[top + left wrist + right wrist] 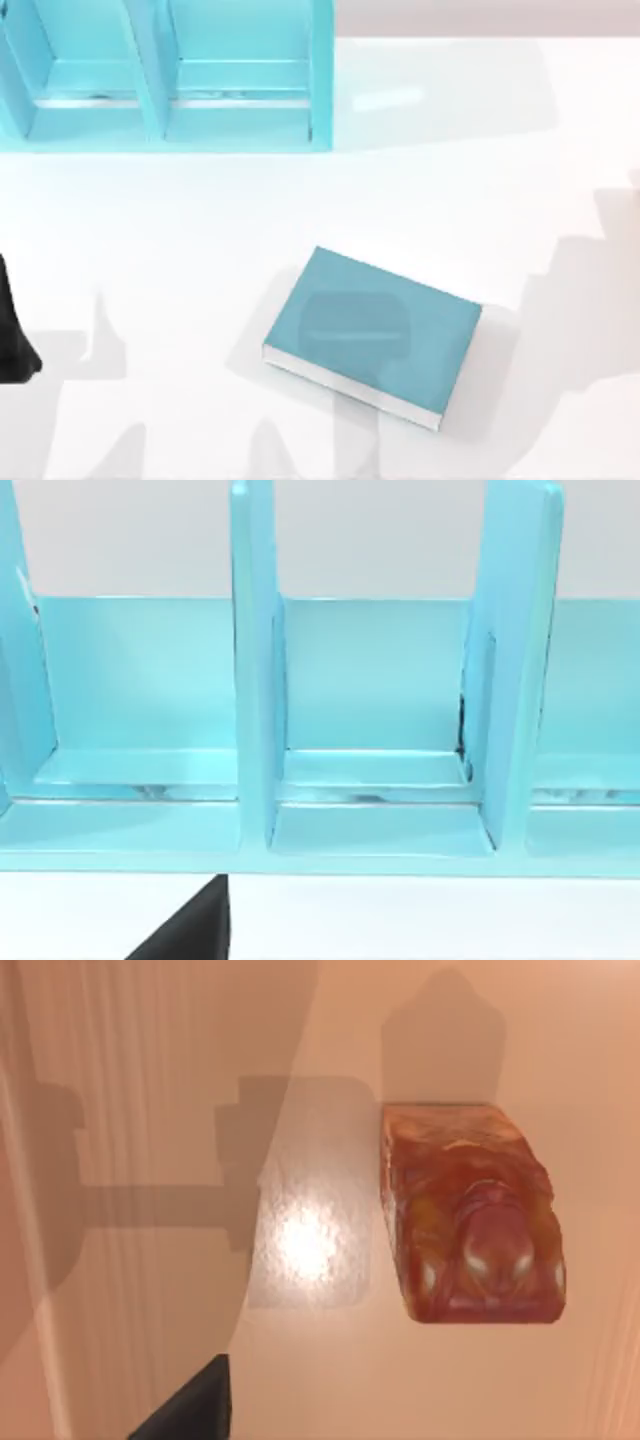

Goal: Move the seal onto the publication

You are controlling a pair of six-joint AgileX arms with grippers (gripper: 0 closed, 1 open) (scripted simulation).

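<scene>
Small dark-red and amber seal on table below right wrist camera, ungrasped (finger state: cannot tell); thick teal-blue book bare; transfer not started

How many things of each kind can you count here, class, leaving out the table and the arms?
Books: 1, the teal-blue publication
Seals: 1, the red-amber seal
Shelf units: 1, the light-blue shelf unit
Total: 3
</scene>
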